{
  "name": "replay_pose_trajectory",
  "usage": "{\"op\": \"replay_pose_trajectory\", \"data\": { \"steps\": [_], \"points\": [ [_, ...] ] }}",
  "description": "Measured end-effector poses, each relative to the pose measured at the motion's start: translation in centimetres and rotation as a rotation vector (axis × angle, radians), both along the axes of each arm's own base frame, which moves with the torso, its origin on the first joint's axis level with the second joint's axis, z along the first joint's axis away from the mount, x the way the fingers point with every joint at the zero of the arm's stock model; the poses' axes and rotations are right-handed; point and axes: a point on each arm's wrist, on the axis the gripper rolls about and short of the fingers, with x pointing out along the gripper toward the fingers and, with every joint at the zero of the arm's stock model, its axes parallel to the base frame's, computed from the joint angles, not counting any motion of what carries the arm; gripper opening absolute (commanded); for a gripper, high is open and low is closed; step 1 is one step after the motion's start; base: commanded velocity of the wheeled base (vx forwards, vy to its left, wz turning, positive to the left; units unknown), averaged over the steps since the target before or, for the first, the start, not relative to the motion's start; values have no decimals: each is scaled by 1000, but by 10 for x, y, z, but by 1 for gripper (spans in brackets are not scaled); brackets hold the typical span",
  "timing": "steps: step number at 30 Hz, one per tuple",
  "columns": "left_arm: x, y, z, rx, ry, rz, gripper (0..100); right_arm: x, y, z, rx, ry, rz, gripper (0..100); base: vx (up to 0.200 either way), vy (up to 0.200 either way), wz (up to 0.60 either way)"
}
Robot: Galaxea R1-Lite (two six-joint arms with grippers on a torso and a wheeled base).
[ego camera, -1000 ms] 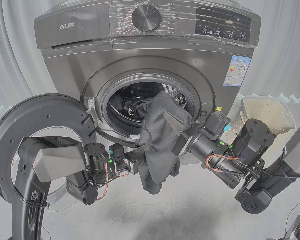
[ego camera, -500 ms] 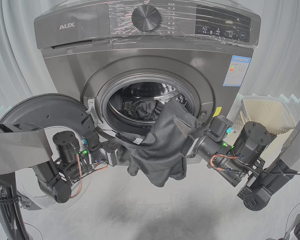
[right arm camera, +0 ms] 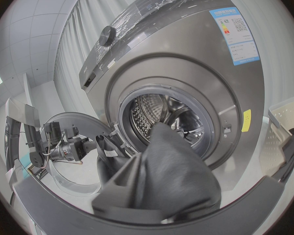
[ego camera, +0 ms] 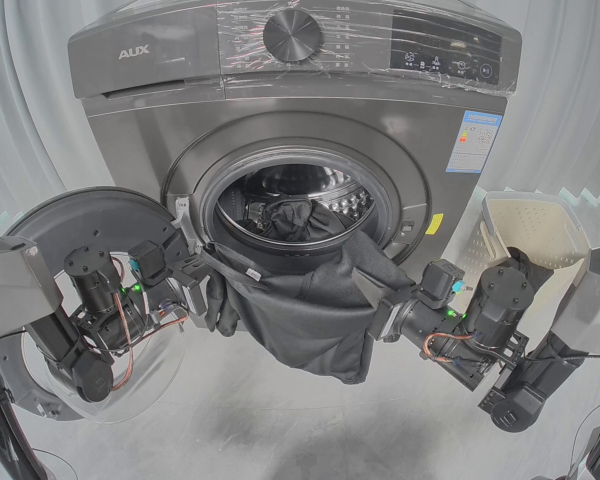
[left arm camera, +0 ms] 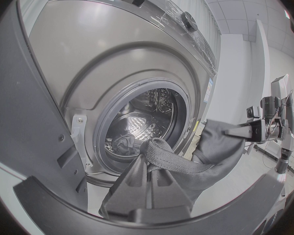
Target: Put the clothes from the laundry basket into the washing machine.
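A dark grey garment hangs stretched between my two grippers, just below the open mouth of the washing machine. My left gripper is shut on its ribbed edge beside the door hinge. On the other end, toward the basket side of the opening, my right gripper is opening on the cloth, which drapes over its fingers. More dark clothes lie inside the drum. The cream laundry basket stands right of the machine with a dark piece in it.
The round machine door stands swung open at the left, right behind my left arm. Bare grey floor lies below the garment. Pale curtains hang behind the machine.
The grippers have drawn apart, the left one going left toward the door and the right one lower and rightward. The garment went from a bunched hanging fold to a wide spread sheet.
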Motion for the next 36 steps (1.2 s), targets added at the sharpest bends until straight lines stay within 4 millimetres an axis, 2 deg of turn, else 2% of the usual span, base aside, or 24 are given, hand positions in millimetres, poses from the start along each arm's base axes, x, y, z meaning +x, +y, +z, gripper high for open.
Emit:
{"op": "replay_pose_trajectory", "data": {
  "steps": [6,13,18,23,27,36],
  "points": [
    [0,0,5,-5,-18,1,0,-7,-2,-9,-25,37,8,100,0,0,0],
    [2,-2,11,-15,-44,4,0,-35,-21,-40,-146,176,41,100,0,0,0],
    [5,-3,15,-22,-60,9,0,-60,-33,-61,-239,285,126,100,0,0,0],
    [5,-6,16,-24,-64,10,0,-75,-34,-73,-291,344,193,100,0,0,0],
    [4,-8,15,-23,-64,4,0,-69,-27,-74,-281,330,194,100,0,0,0],
    [1,-12,18,-24,-70,-12,0,-28,2,-67,-189,215,156,100,0,0,0]
  ]
}}
